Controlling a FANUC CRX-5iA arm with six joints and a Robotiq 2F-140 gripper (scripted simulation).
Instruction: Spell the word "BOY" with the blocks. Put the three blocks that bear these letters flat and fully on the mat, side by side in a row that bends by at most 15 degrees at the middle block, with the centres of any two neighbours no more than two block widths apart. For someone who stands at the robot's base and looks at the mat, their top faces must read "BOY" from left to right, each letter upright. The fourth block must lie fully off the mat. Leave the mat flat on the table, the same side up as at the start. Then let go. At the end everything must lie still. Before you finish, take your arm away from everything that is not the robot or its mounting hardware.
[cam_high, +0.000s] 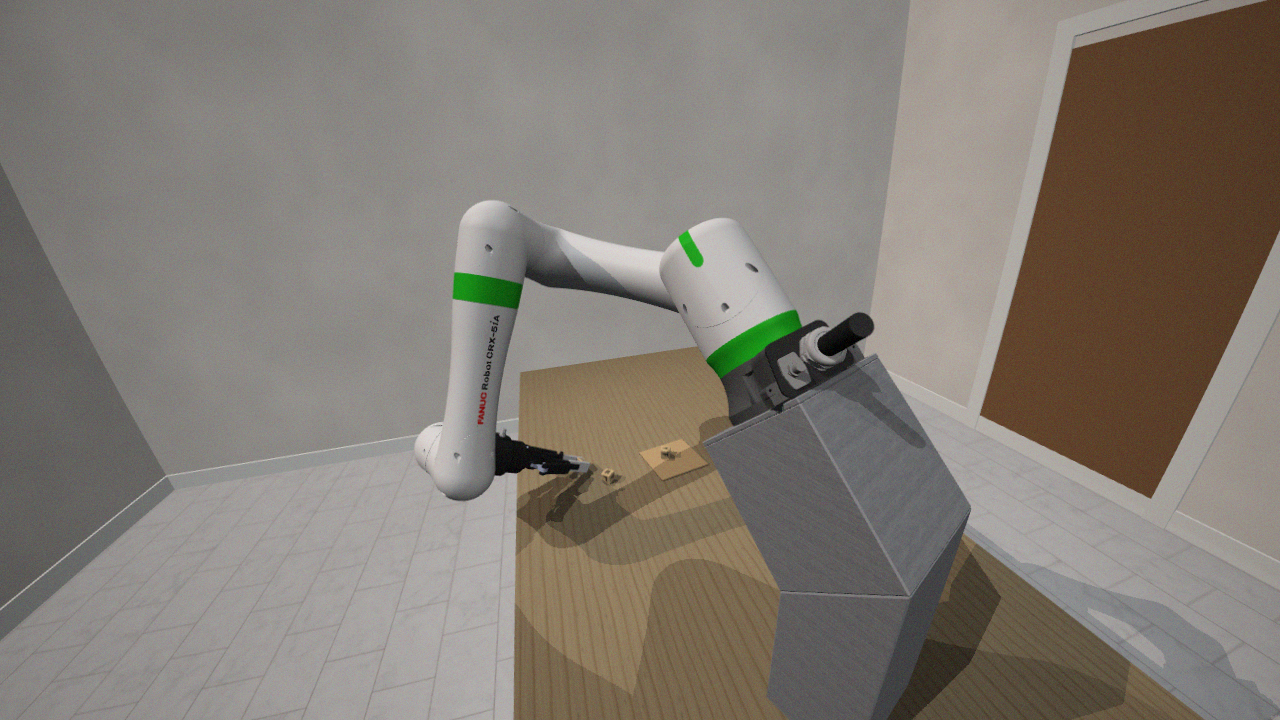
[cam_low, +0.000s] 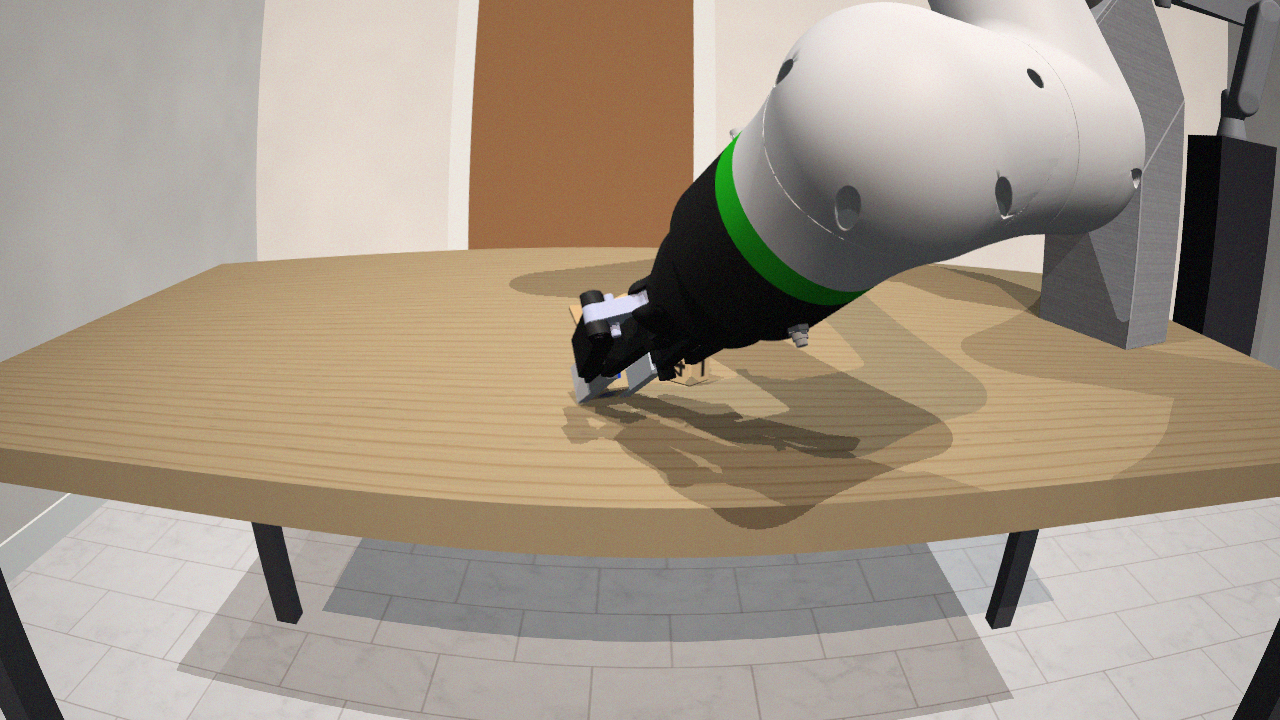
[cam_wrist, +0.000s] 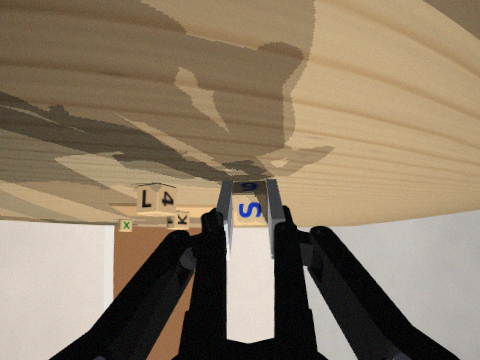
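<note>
One blue-lettered block (cam_wrist: 249, 209), S lying sideways

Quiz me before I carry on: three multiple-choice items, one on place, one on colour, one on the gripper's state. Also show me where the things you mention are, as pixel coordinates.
1. The block showing K (cam_high: 665, 453) (cam_wrist: 181, 220) is:
A) between the fingers
B) on the mat (cam_high: 689, 467) (cam_low: 575, 309) (cam_wrist: 192, 206)
C) on the floor

2. The X on the farthest block (cam_wrist: 125, 225) is:
A) green
B) red
C) black

3. The gripper (cam_high: 581, 465) (cam_low: 611, 383) (cam_wrist: 249, 196) is:
A) wide open
B) shut on nothing
C) shut on a block

1 B: the top view shows it on the mat.
2 A: the wrist view shows a green X.
3 C: both finger pads flank the block with the blue S (cam_low: 617, 377) (cam_wrist: 249, 209).
</note>
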